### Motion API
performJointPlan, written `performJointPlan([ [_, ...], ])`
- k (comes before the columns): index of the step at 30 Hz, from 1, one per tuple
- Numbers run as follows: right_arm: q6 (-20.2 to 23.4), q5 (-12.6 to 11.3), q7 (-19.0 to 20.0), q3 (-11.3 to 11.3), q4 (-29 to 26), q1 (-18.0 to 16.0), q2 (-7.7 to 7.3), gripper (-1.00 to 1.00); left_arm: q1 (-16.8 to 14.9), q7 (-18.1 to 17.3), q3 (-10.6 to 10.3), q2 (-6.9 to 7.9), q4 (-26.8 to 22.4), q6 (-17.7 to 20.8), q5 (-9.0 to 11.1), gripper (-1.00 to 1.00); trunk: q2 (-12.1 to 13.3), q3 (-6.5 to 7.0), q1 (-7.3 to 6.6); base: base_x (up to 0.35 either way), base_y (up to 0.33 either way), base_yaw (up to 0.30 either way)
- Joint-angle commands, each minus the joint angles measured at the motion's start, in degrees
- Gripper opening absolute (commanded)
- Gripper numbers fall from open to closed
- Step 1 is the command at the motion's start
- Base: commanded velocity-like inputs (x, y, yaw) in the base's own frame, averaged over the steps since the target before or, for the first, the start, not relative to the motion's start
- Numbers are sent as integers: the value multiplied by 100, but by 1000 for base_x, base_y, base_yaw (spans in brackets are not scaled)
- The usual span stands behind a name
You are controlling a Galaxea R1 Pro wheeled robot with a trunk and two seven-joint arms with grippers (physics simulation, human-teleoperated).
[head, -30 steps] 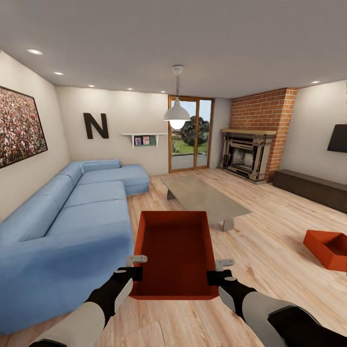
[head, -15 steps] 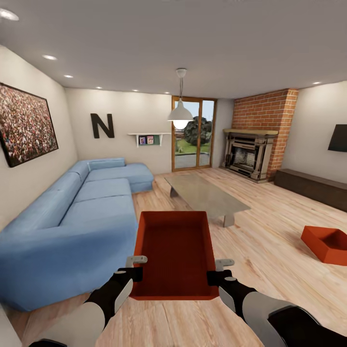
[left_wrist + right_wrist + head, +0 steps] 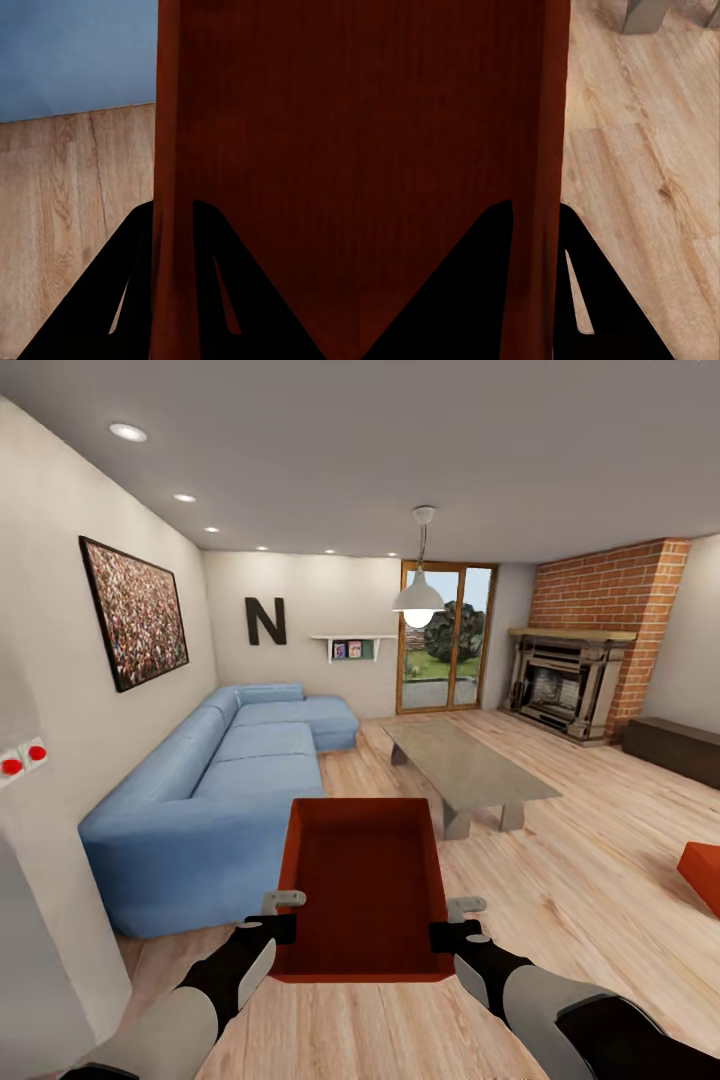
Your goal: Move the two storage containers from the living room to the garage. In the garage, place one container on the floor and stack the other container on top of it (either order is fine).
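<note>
While both grippers clamp the container [image 3: 365,885], open floor [image 3: 590,880] lies rightward.

Both arms reach forward, low; the left gripper [image 3: 283,916] and right gripper [image 3: 452,922] each pinch an opposite side wall of the red-orange open-topped plastic bin [image 3: 365,885]

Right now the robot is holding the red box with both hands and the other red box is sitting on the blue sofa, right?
Not quite. Both grippers, left and right, do hold the red box, but the other red box sits on the wood floor, far from the blue sofa. The head view shows it.
</note>
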Motion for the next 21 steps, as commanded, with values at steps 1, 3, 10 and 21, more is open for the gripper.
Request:
performJointPlan([
  [1, -18, -72, -10, -239, 17, -3, -8, -100, -7, 70, 290, 9, -91, 28, 151, -100, -8, -10, -2, -336, 0, 268],
  [3, -19, -73, -10, -239, 17, -3, -8, -100, -7, 70, 290, 9, -91, 28, 151, -100, -8, -8, -2, -325, 0, 268],
  [10, -20, -72, -10, -239, 17, -3, -8, -100, -7, 70, 290, 10, -91, 28, 151, -100, -8, 5, -2, -286, 0, 268],
  [21, -16, -71, -10, -239, 17, -3, -8, -100, -7, 70, 290, 16, -91, 28, 151, -100, -8, 34, -2, -165, 0, 268],
])
